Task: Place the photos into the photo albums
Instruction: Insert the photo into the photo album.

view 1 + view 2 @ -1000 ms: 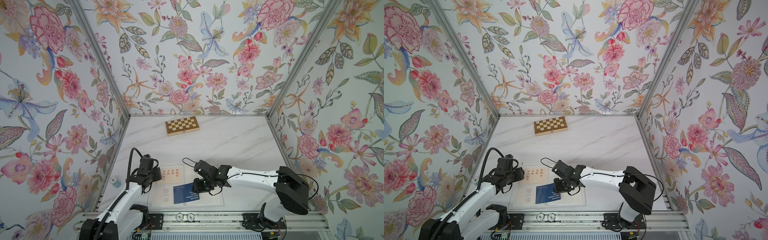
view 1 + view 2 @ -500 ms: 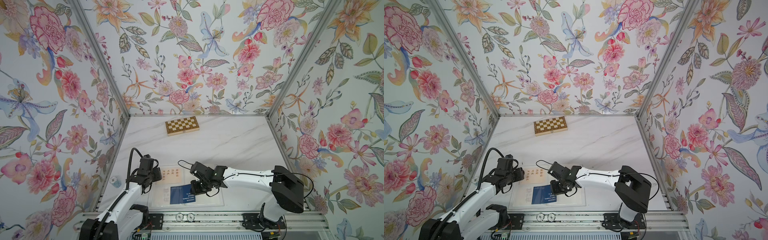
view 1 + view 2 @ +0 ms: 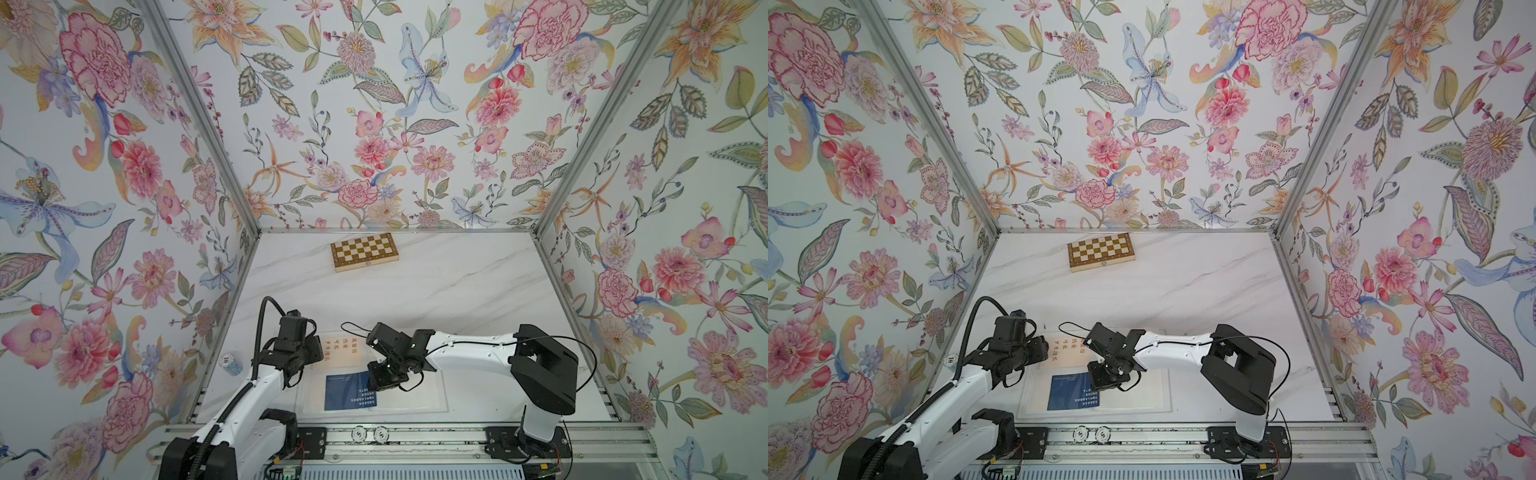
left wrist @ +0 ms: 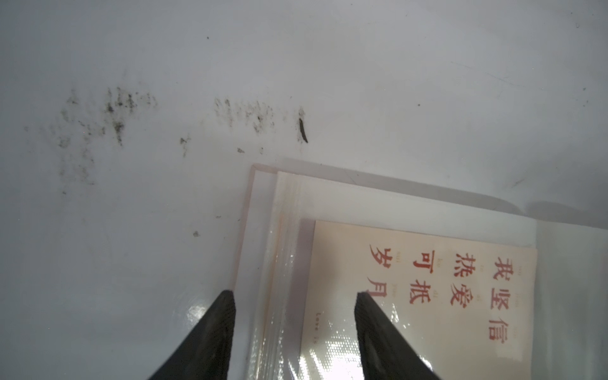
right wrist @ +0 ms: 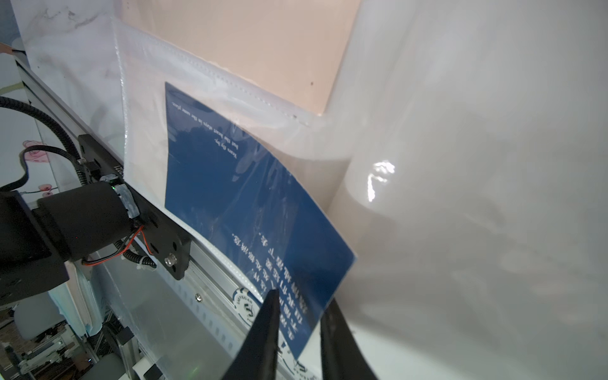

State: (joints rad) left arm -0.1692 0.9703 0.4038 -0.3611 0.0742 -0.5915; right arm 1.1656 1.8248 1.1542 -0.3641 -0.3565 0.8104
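Observation:
The photo album (image 3: 415, 395) (image 3: 1142, 390) lies open at the table's near edge, its translucent sleeve pages up. A cream photo (image 3: 343, 351) (image 4: 427, 296) with red characters sits in the far left sleeve. A navy blue photo (image 3: 347, 390) (image 3: 1071, 390) (image 5: 237, 197) is partly inside the near left sleeve, bent upward at its free end. My right gripper (image 5: 302, 296) (image 3: 380, 384) is shut on that free corner. My left gripper (image 4: 294, 292) (image 3: 309, 353) stands open over the album's left edge, one finger off the album and one over the cream photo, holding nothing.
A checkered chessboard box (image 3: 364, 251) (image 3: 1101, 251) lies at the back of the marble table. A stack of blue poker chips (image 3: 230, 362) rests by the left wall. Two more chips (image 3: 365, 434) sit on the metal rail just in front of the album.
My right gripper has moved left with the navy blue photo, sliding it further into the sleeve, and its jaws have narrowed. The left arm has not moved.

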